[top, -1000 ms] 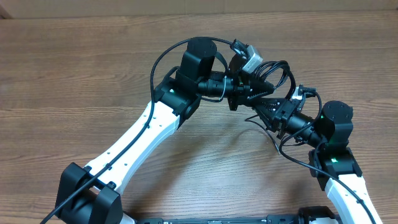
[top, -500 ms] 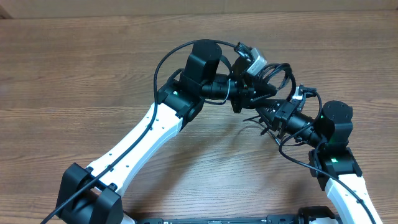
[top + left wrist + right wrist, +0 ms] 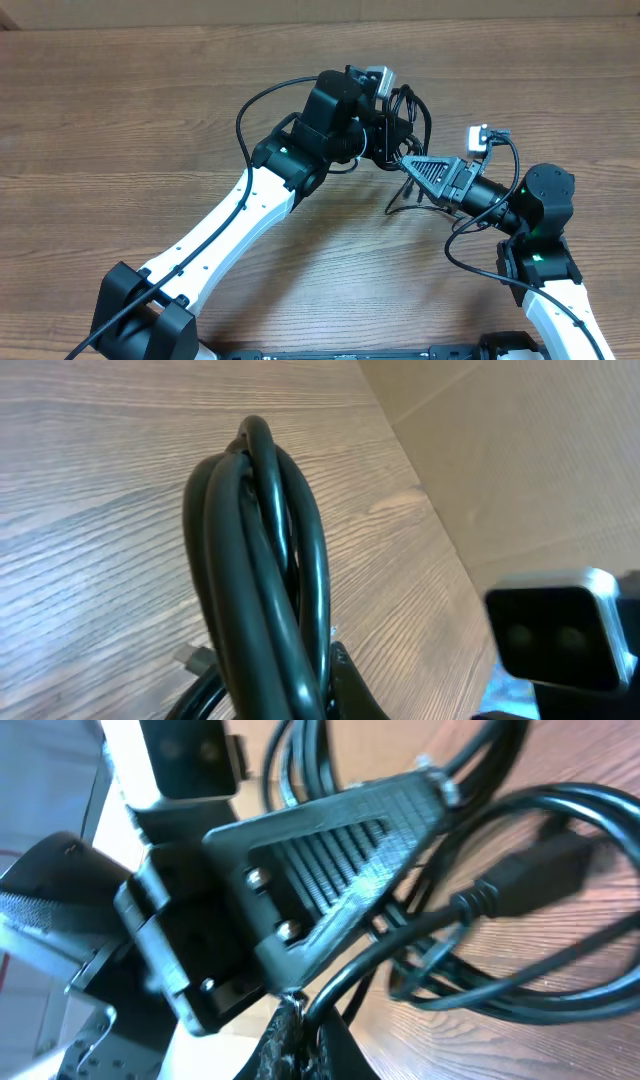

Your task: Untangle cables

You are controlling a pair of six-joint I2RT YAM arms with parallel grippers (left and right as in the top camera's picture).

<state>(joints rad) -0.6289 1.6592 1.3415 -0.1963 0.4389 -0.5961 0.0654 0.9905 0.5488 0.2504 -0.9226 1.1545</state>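
Where the thin black flexible cables point(image 3: 408, 108) are concerned, they are found gathered in one bunch of several loops, raised above the brown wood-grain table point(image 3: 150, 120) at the tip of the left gripper point(image 3: 395, 142). The left wrist view shows the loops point(image 3: 262, 570) standing up as a tight, narrow arch from between that gripper's black fingers point(image 3: 345, 678), which are pressed together on the base of the bunch. One black moulded plug end point(image 3: 510, 880) is seen in the right wrist view, lying among the strands just beyond the left gripper's ribbed finger pad point(image 3: 340, 860). A few loose strands hang down from the bunch toward the table, on the near side of the left gripper. The right gripper point(image 3: 408, 162) points at the left gripper from the right, tip close against it; its jaws are pinched on one cord of the same bunch, which runs into them at the bottom of the right wrist view. Whether the two grippers actually touch cannot be told. The white-and-black arms reach in from the near edge of the table.
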